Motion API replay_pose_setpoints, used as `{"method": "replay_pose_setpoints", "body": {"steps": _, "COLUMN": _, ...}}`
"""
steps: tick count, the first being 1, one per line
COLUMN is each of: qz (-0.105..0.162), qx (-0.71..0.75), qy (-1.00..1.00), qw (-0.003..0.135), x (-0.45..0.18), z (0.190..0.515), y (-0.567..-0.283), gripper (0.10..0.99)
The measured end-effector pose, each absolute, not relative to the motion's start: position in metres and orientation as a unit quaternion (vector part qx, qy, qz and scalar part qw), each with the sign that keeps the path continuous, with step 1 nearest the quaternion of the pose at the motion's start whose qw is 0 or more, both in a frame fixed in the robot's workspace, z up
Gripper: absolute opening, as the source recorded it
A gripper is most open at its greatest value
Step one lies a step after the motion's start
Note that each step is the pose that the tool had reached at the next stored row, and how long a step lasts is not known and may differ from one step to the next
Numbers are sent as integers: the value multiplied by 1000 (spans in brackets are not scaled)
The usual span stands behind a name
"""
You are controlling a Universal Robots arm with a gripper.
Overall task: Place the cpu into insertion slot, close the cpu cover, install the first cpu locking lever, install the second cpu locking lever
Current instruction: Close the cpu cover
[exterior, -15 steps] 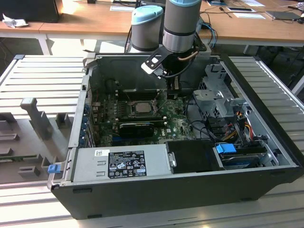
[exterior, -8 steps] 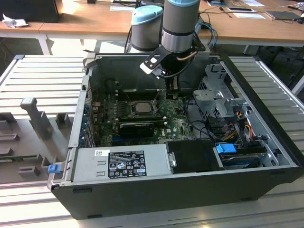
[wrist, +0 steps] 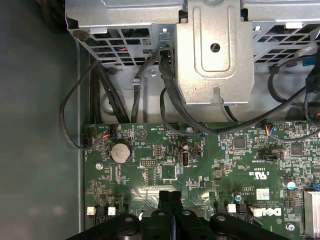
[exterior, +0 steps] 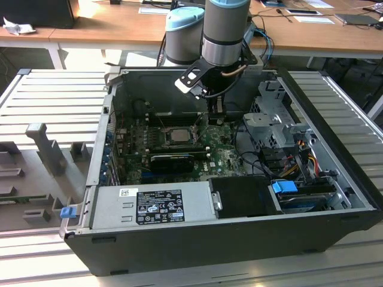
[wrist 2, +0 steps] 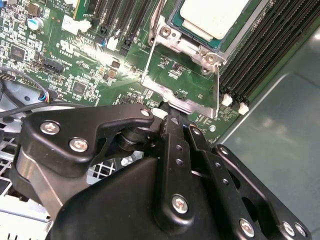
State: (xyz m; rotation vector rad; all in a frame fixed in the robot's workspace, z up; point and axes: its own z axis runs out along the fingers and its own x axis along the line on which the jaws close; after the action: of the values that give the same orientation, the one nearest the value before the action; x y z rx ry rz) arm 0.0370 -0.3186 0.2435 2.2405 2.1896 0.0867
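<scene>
With the cpu point(wrist 2: 212, 17) already seated in the insertion slot point(wrist 2: 175, 22), the claw point(wrist 2: 172, 117) pinches the free edge of the raised cpu cover point(wrist 2: 190, 104) — lowering it squarely about its hinge, clear of the chip, seems wisest.

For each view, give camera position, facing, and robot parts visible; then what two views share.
Exterior view: off the arm, looking down into the open computer case; arm and gripper show.
Second wrist view: on the wrist, facing the cpu and raised cpu cover past the gripper.
First wrist view: on the wrist, facing motherboard and drive cage; fingers show.
Shared: cpu, in exterior and second wrist views.
</scene>
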Motion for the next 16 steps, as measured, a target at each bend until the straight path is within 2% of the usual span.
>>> {"method": "replay_pose_setpoints", "body": {"steps": 16, "qz": 28, "qx": 715, "qy": 699, "qw": 4, "x": 35, "z": 243, "y": -319, "gripper": 106}}
